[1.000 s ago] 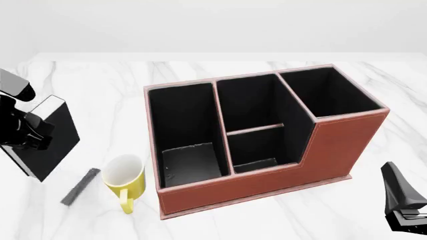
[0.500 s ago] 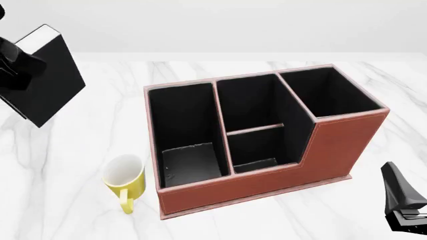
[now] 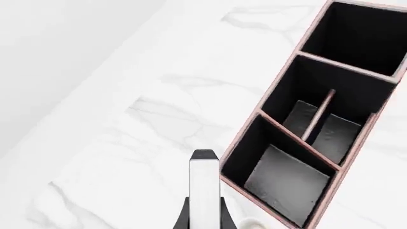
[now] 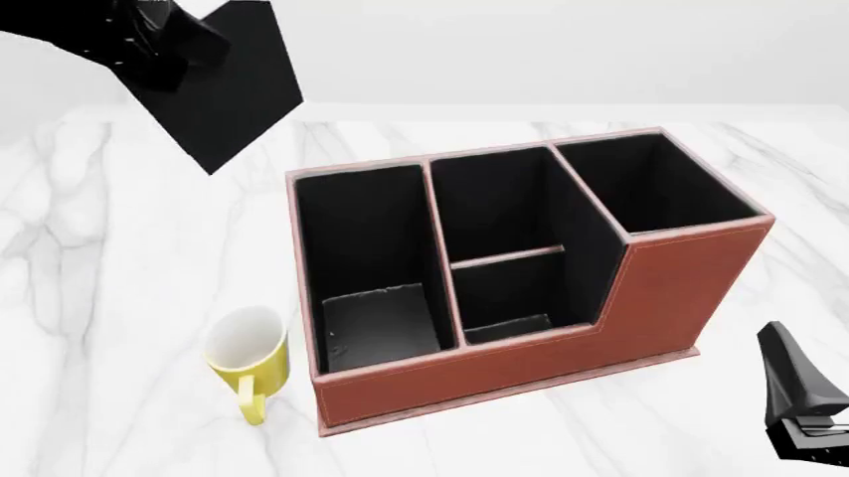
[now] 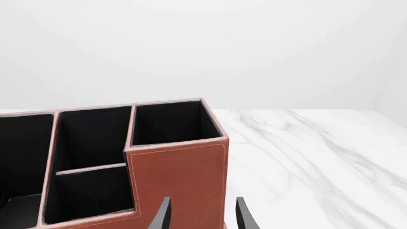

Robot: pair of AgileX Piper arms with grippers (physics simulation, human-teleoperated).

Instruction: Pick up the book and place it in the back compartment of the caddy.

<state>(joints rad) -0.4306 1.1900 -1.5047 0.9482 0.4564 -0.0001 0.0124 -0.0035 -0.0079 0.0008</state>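
Lifted clear of the worktop's left edge a second ago, the book (image 4: 237,84) now hangs high over the far-left corner, closer to the caddy (image 4: 531,368) than it was half a second back. Its black cover is tilted, one corner lowest, and the left gripper (image 4: 159,45) is clamped on its upper part; the left wrist view shows the white page edges (image 3: 204,191) pinched between the dark fingers. Near the front edge, left of centre, a yellow mug (image 4: 249,360) stands just beside the caddy's left end. Which pocket counts as the back compartment (image 4: 504,296) is a judgement; I take it to be the one behind the low cross divider, in the caddy's middle section. To do this carry well, the book should probably travel rightward at this height until it is over that pocket, be turned so its spine lines up with the pocket walls, then go down straight, missing the divider. At the front-right corner the right gripper (image 5: 202,217) rests with its fingers spread, holding nothing
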